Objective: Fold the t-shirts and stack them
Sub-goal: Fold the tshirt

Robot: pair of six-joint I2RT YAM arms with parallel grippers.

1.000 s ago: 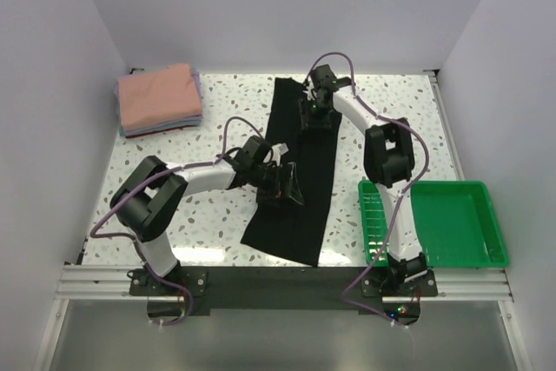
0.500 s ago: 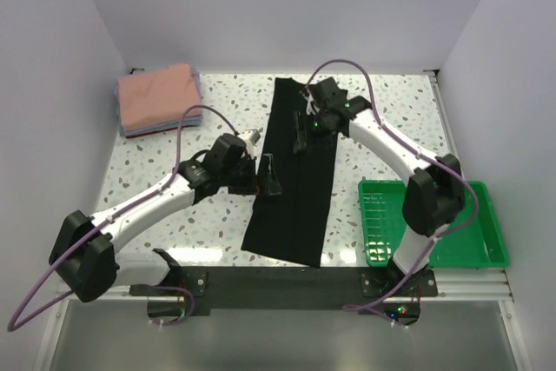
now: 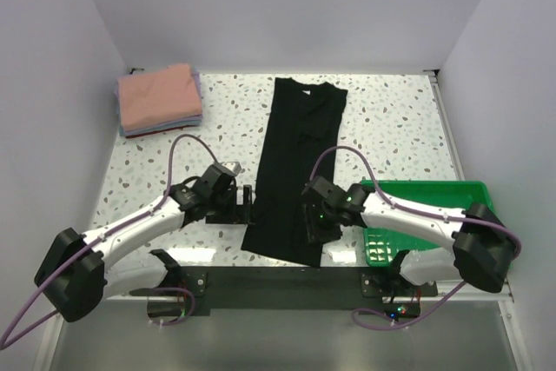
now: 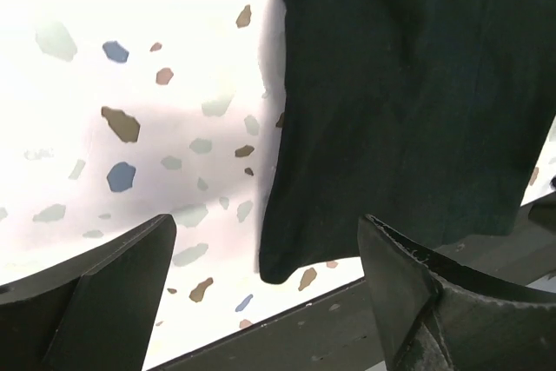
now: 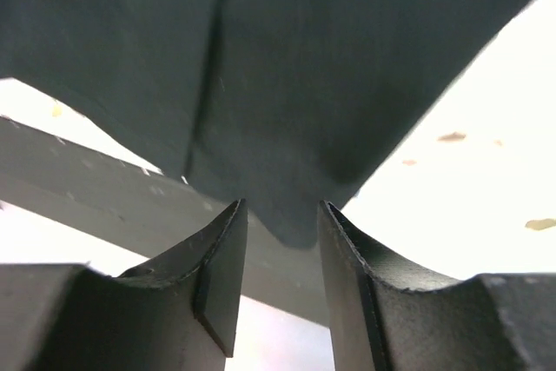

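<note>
The black t-shirt (image 3: 300, 158) lies as a long narrow strip, collar far and hem at the table's near edge. My left gripper (image 3: 246, 206) is open wide just left of the hem's left corner; in the left wrist view that corner (image 4: 280, 262) lies between and ahead of my left gripper (image 4: 269, 293). My right gripper (image 3: 311, 225) is at the hem's right corner. In the right wrist view my right gripper (image 5: 281, 215) has its jaws narrowly apart, with the shirt's corner (image 5: 295, 171) just at their tips, not clamped. A stack of folded t-shirts (image 3: 159, 98), salmon-pink on top, sits far left.
A green plastic tray (image 3: 456, 223) stands at the near right, close to my right arm. The table's dark front rail (image 3: 278, 277) runs just below the shirt's hem. White walls close in the left, far and right sides.
Both grippers came from the shirt's far and middle parts to its near hem. The right arm swung from the collar end to the near right corner; the left drew back to the near left.
</note>
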